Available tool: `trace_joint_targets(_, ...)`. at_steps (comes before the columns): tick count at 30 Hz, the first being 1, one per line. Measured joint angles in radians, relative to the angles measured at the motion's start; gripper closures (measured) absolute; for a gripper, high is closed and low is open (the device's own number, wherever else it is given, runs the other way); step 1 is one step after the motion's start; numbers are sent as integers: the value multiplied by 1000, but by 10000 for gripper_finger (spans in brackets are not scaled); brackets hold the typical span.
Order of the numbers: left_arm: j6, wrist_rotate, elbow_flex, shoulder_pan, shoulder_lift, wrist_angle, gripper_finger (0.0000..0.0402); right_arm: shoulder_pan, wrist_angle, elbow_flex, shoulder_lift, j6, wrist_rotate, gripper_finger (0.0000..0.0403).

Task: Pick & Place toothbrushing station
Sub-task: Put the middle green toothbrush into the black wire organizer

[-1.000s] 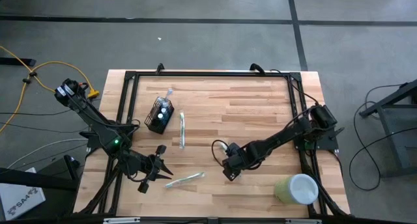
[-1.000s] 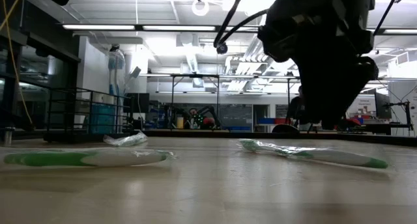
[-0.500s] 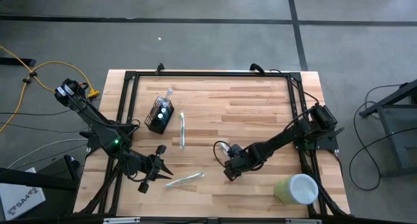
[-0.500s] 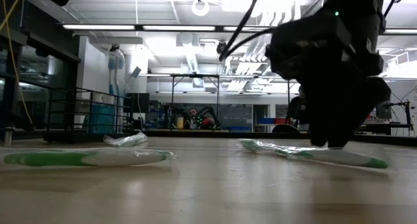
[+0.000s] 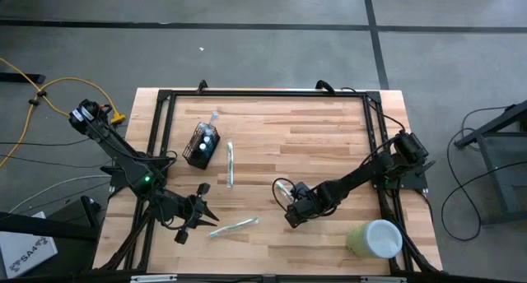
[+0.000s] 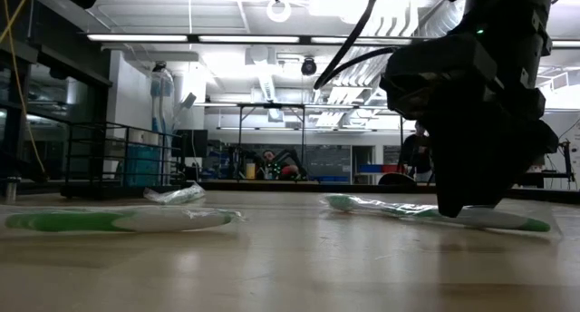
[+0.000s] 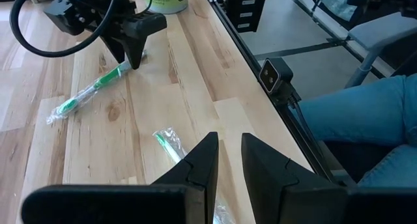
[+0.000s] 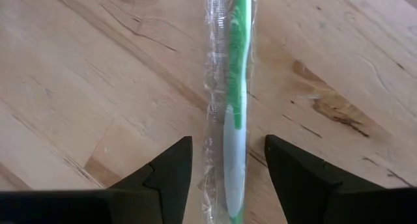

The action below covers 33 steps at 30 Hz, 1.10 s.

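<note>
The right gripper (image 5: 290, 216) has lowered, fingers spread astride a green-and-white plastic-wrapped toothbrush (image 8: 233, 113). The left gripper (image 5: 206, 209) waits lower left, narrowly parted. The black wire-mesh holder cup (image 5: 202, 146) lies upper left.

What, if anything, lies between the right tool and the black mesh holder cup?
Mostly bare table. The right tool straddles a wrapped toothbrush; the mesh holder cup sits apart toward the left side, with another wrapped toothbrush lying beside it, roughly on that line.

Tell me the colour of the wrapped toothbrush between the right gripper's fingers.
Green and white toothbrush, clearest in the right wrist view.
</note>
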Motion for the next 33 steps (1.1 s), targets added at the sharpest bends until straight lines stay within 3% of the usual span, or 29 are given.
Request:
trace_joint_targets(8, 0, 0, 0, 0, 0, 0, 337, 1, -2, -1, 2, -1, 22, 239)
trace_joint_targets(23, 0, 1, 0, 0, 0, 0, 337, 0, -5, -4, 4, -14, 27, 385)
trace_joint_targets(33, 0, 1, 0, 0, 0, 0, 337, 0, 3, -3, 4, -46, 38, 388)
